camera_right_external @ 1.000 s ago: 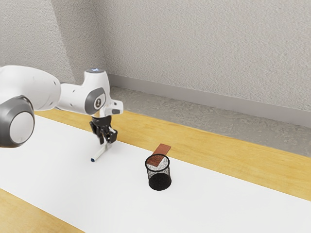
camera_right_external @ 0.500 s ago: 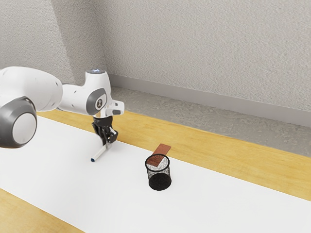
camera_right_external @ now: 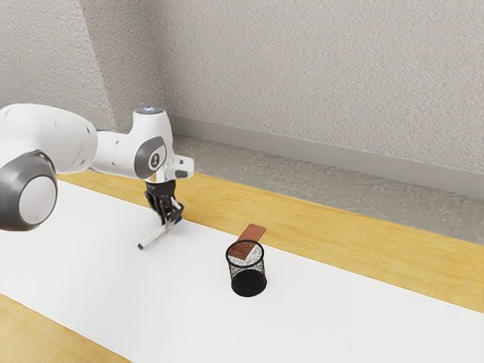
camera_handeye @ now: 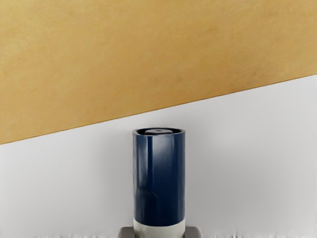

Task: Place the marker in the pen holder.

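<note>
Our gripper point(camera_right_external: 169, 222) had its fingers point(camera_handeye: 194, 232) drawn in on the marker point(camera_right_external: 156, 237), one on each side of its white barrel, just below the blue end point(camera_handeye: 159, 183). The marker slanted out from under our hand at the white surface point(camera_right_external: 340, 302), well apart from the holder point(camera_right_external: 249, 284); whether its far end touched down, we couldn't tell. We judged it light, stiff and hard to damage, but smooth and round enough to roll or slip between the pads. This hold near one end seemed right for dropping the other end in first, though the long free part could swivel, so we wanted a firm squeeze and a gentle lift.
</note>
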You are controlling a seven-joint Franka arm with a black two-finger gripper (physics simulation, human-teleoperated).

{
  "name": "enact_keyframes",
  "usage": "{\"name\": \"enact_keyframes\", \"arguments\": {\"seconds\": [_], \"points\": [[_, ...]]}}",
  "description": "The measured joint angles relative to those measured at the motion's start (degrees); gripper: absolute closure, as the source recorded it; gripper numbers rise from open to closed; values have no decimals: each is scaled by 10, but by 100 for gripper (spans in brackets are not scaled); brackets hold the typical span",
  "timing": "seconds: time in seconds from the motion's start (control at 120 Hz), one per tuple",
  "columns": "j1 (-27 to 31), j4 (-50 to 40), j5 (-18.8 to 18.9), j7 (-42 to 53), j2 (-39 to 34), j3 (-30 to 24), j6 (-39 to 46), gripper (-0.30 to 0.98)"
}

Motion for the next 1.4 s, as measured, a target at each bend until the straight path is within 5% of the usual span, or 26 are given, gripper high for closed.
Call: {"name": "enact_keyframes", "arguments": {"seconds": [0.242,0.442,0.692,0.992,1.4], "points": [[-3,-6,-3,0,-67,-17,5,70],[-4,-95,0,-1,-207,-72,10,71],[-6,-160,-1,-1,-284,-159,53,71],[-9,-227,-22,-4,-323,-236,142,71],[-4,-247,-28,-8,-286,-260,200,70]]}}
